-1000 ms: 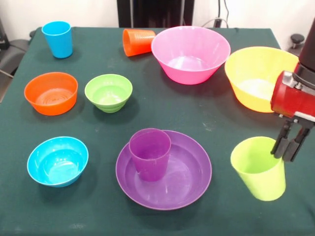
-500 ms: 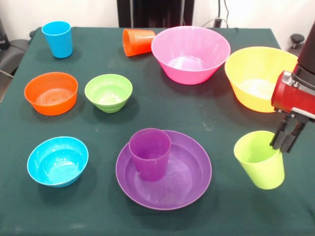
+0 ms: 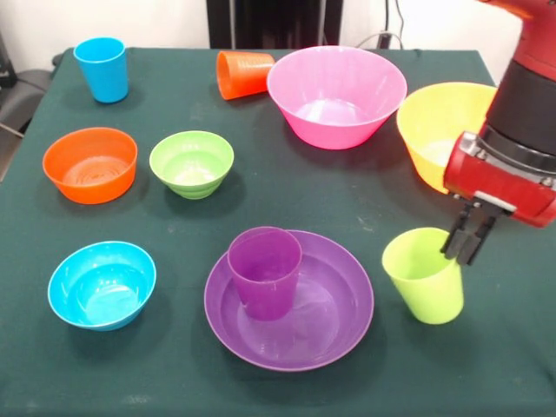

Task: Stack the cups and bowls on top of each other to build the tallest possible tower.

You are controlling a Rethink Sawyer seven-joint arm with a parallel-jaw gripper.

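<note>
green cup [image 3: 425, 276]: tilted, beside purple bowl [image 3: 334, 326] | gripper [image 3: 464, 246]: rim is pinched between the fingers

The tabletop [image 3: 261, 208] is covered by a dark green cloth, on which faint pale smudges can be seen. Dark cables [image 3: 387, 35] are seen against the pale wall. At the left edge, what may be a grey chair [image 3: 17, 100] is partly shown.
</note>
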